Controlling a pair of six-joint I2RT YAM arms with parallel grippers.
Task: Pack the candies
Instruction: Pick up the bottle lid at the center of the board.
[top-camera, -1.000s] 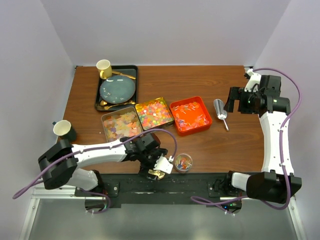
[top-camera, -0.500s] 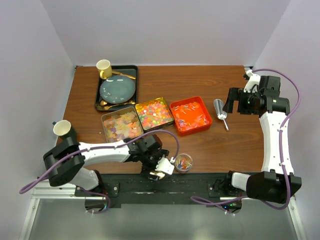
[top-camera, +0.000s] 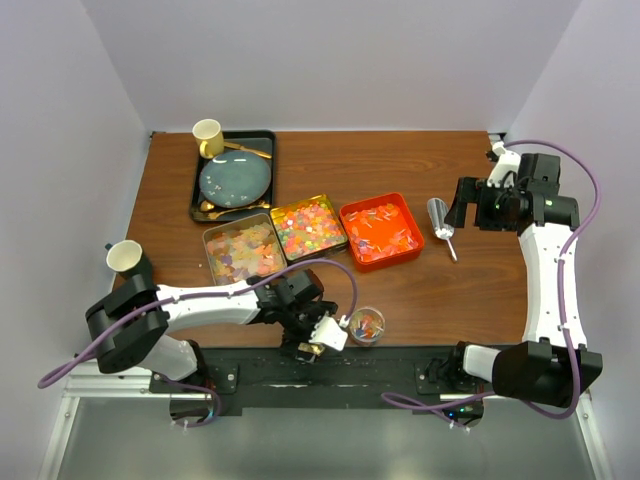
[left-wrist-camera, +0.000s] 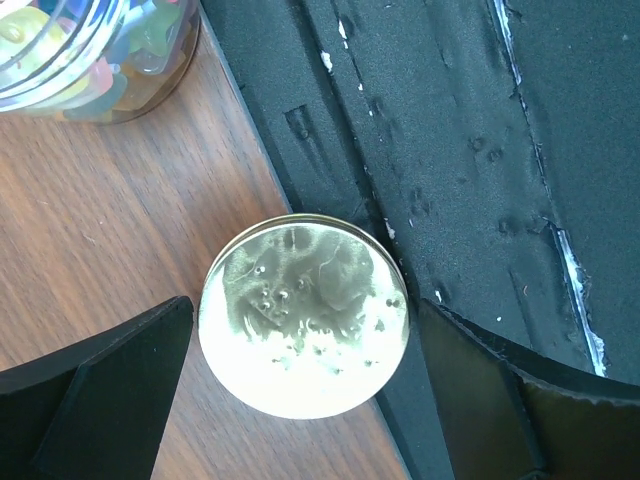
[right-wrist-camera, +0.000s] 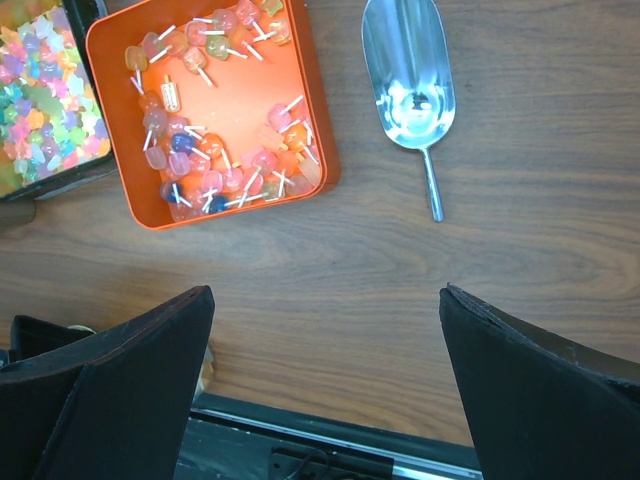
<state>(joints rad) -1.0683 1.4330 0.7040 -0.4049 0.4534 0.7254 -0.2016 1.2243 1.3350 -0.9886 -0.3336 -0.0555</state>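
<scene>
The candies lie in three trays: pastel ones (top-camera: 243, 250), bright multicolour ones (top-camera: 308, 226) and red-white ones in the orange tray (top-camera: 381, 230), which also shows in the right wrist view (right-wrist-camera: 215, 110). A small glass jar (top-camera: 367, 324) near the table's front edge holds a few candies; it also shows in the left wrist view (left-wrist-camera: 90, 50). My left gripper (top-camera: 318, 340) is open, with its jaws on either side of the gold round lid (left-wrist-camera: 303, 315), close to it but not gripping. The lid lies flat at the table's edge. My right gripper (top-camera: 470, 200) is open and empty, high above the table.
A metal scoop (top-camera: 440, 222) lies right of the orange tray, empty, also in the right wrist view (right-wrist-camera: 410, 80). A black tray (top-camera: 197, 190) with a blue plate, gold cutlery and a yellow cup stands at the back left. A dark green mug stands at the left edge.
My left arm's elbow has swung a little and the gripper has settled around the gold lid. The right arm has barely moved.
</scene>
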